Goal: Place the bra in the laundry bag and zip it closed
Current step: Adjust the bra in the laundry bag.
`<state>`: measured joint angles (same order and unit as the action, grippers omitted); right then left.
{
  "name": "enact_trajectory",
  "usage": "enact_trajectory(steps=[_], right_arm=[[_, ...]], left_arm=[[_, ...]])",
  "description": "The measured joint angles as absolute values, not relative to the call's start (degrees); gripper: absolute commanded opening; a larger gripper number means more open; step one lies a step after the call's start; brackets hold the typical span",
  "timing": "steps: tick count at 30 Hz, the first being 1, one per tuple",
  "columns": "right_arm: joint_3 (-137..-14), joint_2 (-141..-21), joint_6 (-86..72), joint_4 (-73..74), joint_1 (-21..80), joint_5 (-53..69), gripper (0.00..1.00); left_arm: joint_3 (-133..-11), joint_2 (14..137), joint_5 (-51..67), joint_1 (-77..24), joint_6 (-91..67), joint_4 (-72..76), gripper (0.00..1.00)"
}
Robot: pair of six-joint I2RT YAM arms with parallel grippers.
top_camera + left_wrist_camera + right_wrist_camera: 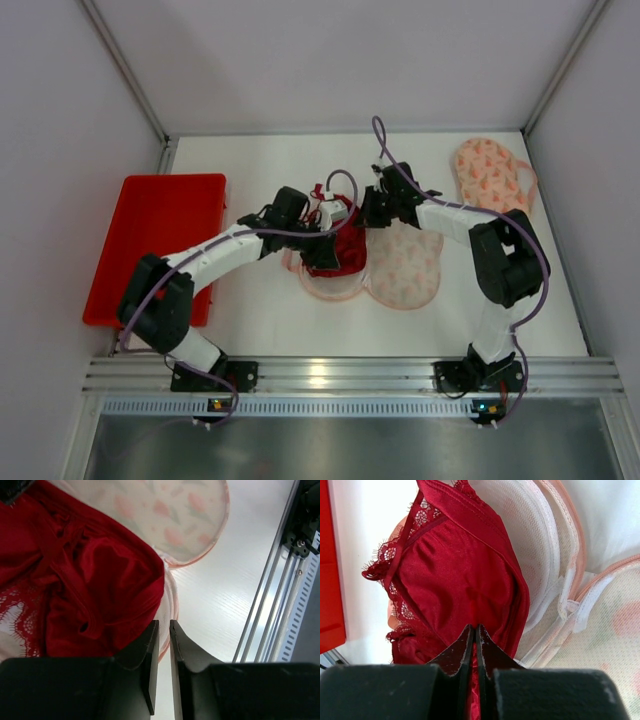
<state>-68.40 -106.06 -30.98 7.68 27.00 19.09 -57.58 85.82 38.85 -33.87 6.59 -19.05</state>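
**Pinching a red bra at the open laundry bag**

The bra (460,580) is deep red and satiny, with a scalloped lace edge and a thin strap along one side; it lies bunched and creased rather than spread flat. It sits in the middle of the counter (260,310), on the left half of the laundry bag (405,270), between the two arms.

The bag is a clamshell of white mesh printed with pale pink tulips and trimmed in pink, and it lies open in two rounded halves. The left half carries the bra, and the right half shows only its own printed mesh. A second bag (490,175) of a stronger pink print lies well apart at the far right corner. A red tray (155,230) rests at the left edge of the counter.

The right end effector (474,627) is clamped tight, with a sliver of red fabric caught between its jaws. The left end effector (162,625) stands at a narrow slit (the bag's pink rim runs right at its tips); whether it pinches that rim cannot be told.
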Motion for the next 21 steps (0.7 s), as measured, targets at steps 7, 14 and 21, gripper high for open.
enact_trajectory(steps=[7,14,21], right_arm=[[-68.4,-106.0,-31.1,9.1,27.0,19.9,0.23],[-68.4,-105.6,-31.7,11.2,26.9,21.1,0.45],[-68.5,-103.0,-31.5,12.2,25.7,21.8,0.59]], left_arm=[[-53.9,95.6,39.1,-32.8,-4.0,-10.9,0.14],[-51.2,103.4,41.3,-31.5,-12.6,-3.6,0.14],[-50.0,101.1,43.2,-31.7,-14.8,-1.6,0.28]])
